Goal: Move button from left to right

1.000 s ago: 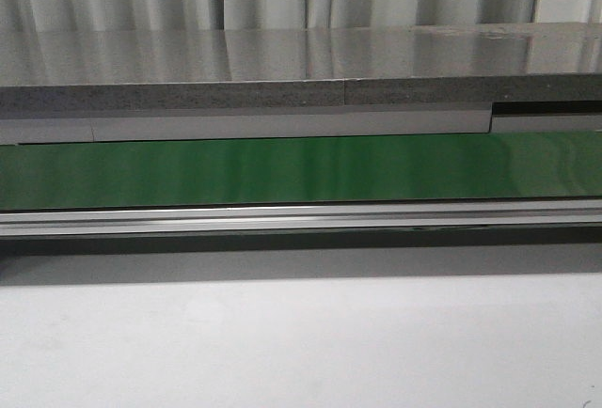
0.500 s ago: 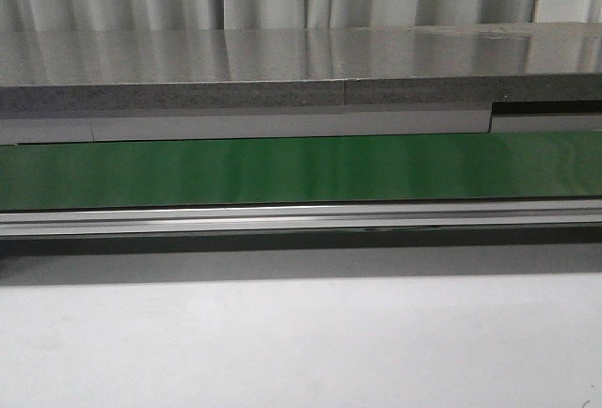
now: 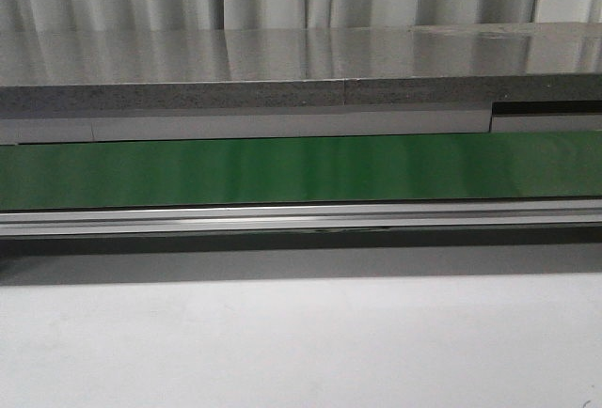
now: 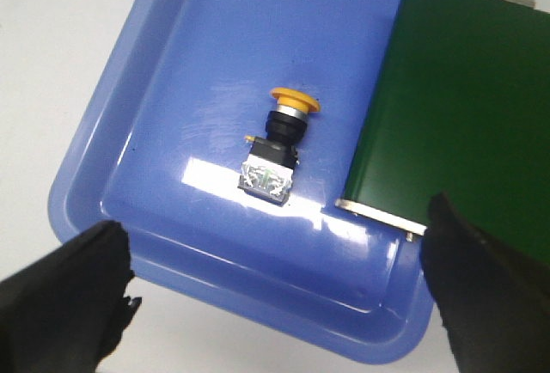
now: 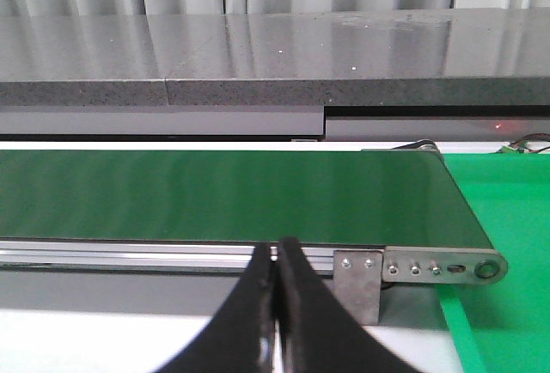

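Note:
The button [image 4: 277, 145], yellow-orange cap on a black body, lies on its side in a blue tray [image 4: 155, 89] in the left wrist view. My left gripper [image 4: 275, 304] is open above the tray's near rim, its black fingers [image 4: 64, 304] wide apart, the button beyond and between them. My right gripper [image 5: 276, 257] is shut and empty, its tips pointing at the green conveyor belt [image 5: 223, 192]. The front view shows the belt [image 3: 301, 168] but no button and no gripper.
The end of the green belt [image 4: 455, 107] with its metal edge overlaps the blue tray beside the button. The belt's metal end bracket [image 5: 412, 265] and a green surface [image 5: 507, 218] lie at its right end. A grey ledge [image 3: 301, 70] runs behind the belt.

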Controlling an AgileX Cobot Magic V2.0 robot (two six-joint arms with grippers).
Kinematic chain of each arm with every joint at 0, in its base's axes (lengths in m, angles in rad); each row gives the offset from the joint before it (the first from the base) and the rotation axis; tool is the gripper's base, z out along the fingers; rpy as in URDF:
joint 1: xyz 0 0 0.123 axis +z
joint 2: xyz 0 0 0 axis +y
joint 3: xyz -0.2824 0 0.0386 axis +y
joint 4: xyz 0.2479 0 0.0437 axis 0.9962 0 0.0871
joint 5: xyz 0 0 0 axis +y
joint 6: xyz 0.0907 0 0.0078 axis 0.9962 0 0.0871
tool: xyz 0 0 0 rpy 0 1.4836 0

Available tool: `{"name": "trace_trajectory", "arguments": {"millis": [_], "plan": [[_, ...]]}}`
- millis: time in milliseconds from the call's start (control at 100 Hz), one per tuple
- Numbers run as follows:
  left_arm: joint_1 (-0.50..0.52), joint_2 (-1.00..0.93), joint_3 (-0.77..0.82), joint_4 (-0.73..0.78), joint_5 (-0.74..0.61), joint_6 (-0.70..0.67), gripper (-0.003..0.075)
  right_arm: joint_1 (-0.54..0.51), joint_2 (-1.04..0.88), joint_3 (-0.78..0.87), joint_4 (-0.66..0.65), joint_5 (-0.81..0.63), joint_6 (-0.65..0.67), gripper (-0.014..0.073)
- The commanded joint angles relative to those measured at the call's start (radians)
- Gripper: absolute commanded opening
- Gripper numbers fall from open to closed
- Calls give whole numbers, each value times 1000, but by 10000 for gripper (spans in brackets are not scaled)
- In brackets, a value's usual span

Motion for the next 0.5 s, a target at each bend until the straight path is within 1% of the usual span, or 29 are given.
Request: {"name": "trace_trajectory", "arguments": {"millis": [0, 280, 490], "plan": [[10, 82, -80, -13, -35, -10, 659, 2, -18, -15, -12, -80, -2, -68], [10, 327, -178, -11, -30, -10, 659, 2, -18, -15, -12, -80, -2, -68], [12, 424, -199, 7, -37, -10, 659, 2, -18, -15, -12, -80, -2, -68]]}}
